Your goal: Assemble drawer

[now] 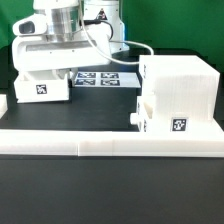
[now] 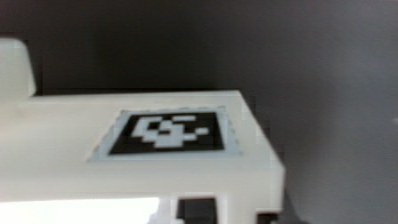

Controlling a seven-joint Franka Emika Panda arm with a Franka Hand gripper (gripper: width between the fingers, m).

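Observation:
The drawer's large white casing stands at the exterior view's right, with a tag on its front. A small white tray sits against its left side. A second tray with a tag lies at the left. My gripper is down on this tray's top edge. In the wrist view the tray and its tag fill the lower left of the frame. The two dark fingertips stand close together with a thin white strip of the tray wall between them, so my gripper looks shut on it.
The long low white border wall runs across the front. The marker board lies flat between the left tray and the casing. A white cable trails behind the arm.

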